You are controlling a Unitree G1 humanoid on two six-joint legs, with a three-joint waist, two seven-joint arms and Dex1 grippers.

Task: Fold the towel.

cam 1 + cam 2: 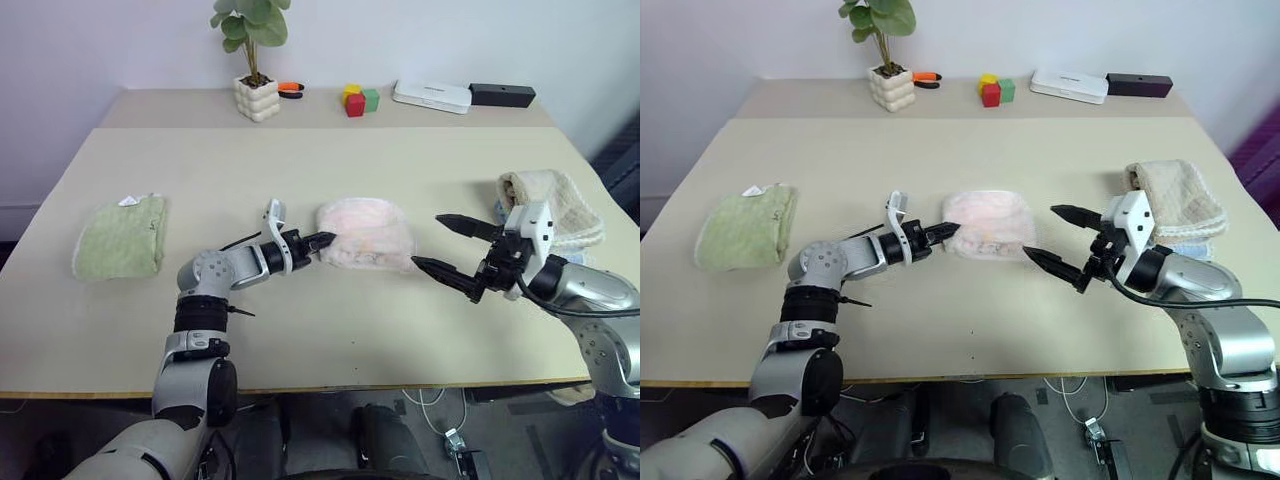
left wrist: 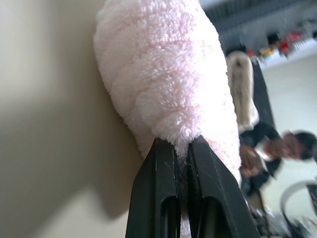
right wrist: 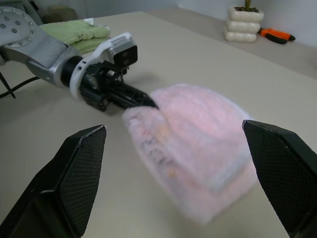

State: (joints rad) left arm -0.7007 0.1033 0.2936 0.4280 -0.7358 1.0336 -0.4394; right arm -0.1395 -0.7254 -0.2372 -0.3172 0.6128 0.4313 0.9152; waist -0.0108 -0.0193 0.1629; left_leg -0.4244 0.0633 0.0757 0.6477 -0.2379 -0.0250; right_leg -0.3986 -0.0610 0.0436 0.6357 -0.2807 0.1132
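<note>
The pale pink fluffy towel (image 1: 366, 234) lies folded into a small bundle at the middle of the table. My left gripper (image 1: 327, 240) is shut on the towel's left edge; in the left wrist view the two black fingers (image 2: 161, 193) pinch a tuft of the pink terry towel (image 2: 163, 79). To the right of the towel my right gripper (image 1: 443, 243) stands wide open, a short gap away from the cloth, with nothing between its fingers. From the right wrist view the towel (image 3: 198, 144) sits between the spread fingertips with the left gripper (image 3: 148, 103) on its far edge.
A folded light green towel (image 1: 120, 237) lies at the table's left. A folded beige towel (image 1: 555, 205) lies at the right, behind my right arm. At the back stand a potted plant (image 1: 256, 60), coloured blocks (image 1: 360, 99), a white box (image 1: 432, 96) and a black box (image 1: 502, 94).
</note>
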